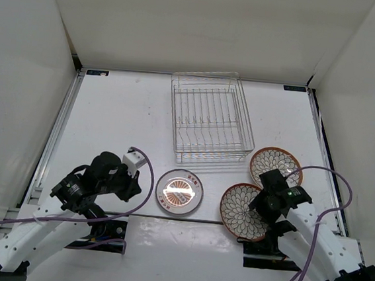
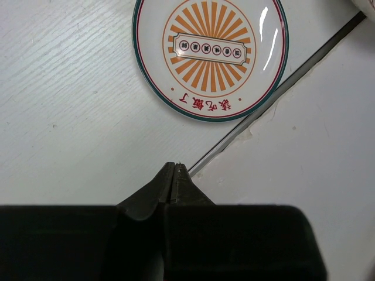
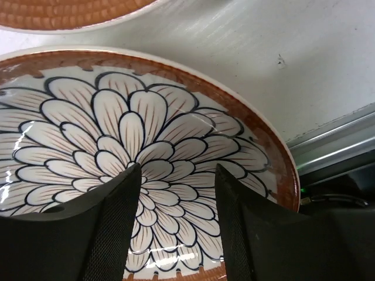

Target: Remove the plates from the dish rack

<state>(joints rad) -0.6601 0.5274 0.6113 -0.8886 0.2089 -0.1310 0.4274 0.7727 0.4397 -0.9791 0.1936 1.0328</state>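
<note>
- Plates lay flat on the table (image 1: 123, 121), all three just in front of the rack (image 1: 207, 157). The grey plate (image 1: 180, 192) was on the left, the near brown plate (image 1: 234, 208) was beside it, and the far brown plate (image 1: 276, 164) was behind that, just beside the rack's corner.
- The near brown plate's right side was covered in the top view by the right gripper (image 1: 261, 204). In the right wrist view it was cut off at left and bottom, and only a rim strip of the far brown plate (image 3: 70, 14) was shown.
- The right fingers (image 3: 111, 228) were held spread over the petal pattern. Contact could not be judged.
- The left gripper (image 2: 174, 175) was pressed together, apart from the grey plate, whose top was cropped in the left wrist view.
- A dark seam (image 2: 275, 93) was seen running from those tips past the plate.
</note>
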